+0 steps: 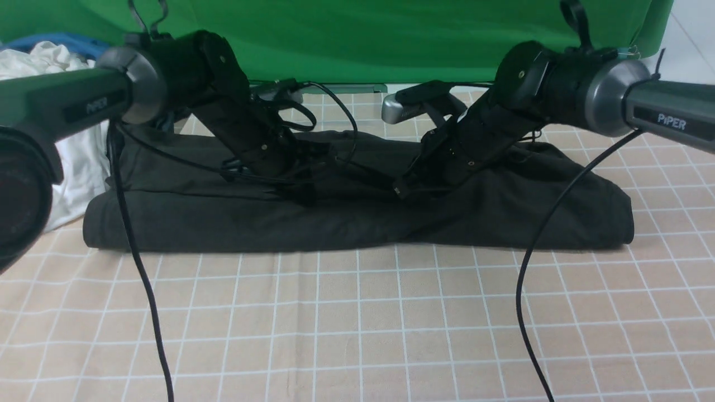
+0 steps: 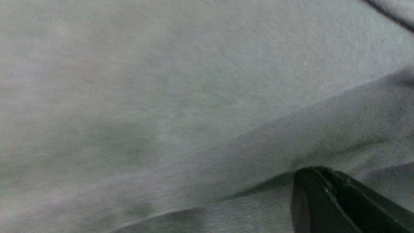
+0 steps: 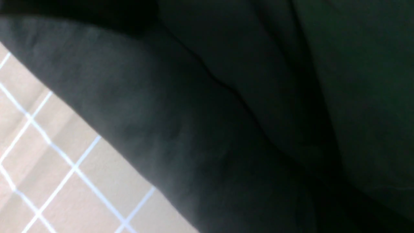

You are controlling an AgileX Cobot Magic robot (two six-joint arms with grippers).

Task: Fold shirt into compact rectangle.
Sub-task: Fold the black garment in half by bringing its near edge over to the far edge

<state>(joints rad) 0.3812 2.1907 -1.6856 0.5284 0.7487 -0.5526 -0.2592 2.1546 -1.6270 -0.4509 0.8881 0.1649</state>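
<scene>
The black shirt [image 1: 335, 223] lies as a long folded band across the far half of the table, print and tag hidden. Both arms reach down onto its middle. My left gripper [image 1: 304, 194] sits on the upper layer; in the left wrist view its fingers [image 2: 320, 184] are pressed together with a ridge of the shirt [image 2: 161, 97] rising to their tip. My right gripper [image 1: 401, 190] is dug into the cloth just to the right, with creases running toward it. In the right wrist view the dark shirt [image 3: 194, 129] fills most of the picture and the jaws are lost in it.
A white garment [image 1: 67, 167] is heaped at the far left, touching the shirt's left end. The beige checked tablecloth [image 1: 357, 324] runs to the near edge. Two black cables [image 1: 139, 279] [image 1: 530, 290] hang over it. A green backdrop [image 1: 363, 33] closes off the back.
</scene>
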